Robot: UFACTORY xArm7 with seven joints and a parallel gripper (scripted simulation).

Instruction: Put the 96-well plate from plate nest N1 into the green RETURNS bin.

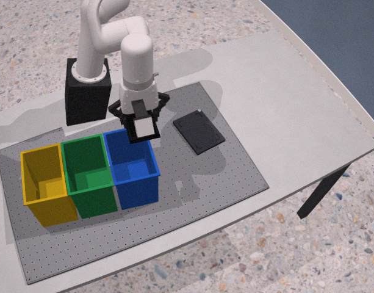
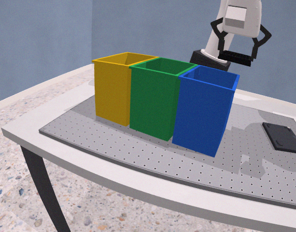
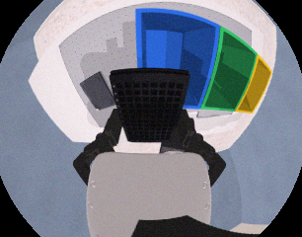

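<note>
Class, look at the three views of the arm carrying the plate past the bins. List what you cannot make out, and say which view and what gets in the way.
- Bin signs: exterior view shows the far walls of the yellow bin, green bin and blue bin; the top view hides the signed walls.
- Plate wells: top view, covered by the gripper.
- Arm base: exterior view, partly hidden by the bins.
- Nest label: too small.

Three open-topped bins stand side by side touching: yellow (image 1: 41, 176), green (image 1: 86, 163), blue (image 1: 133, 160).
</note>
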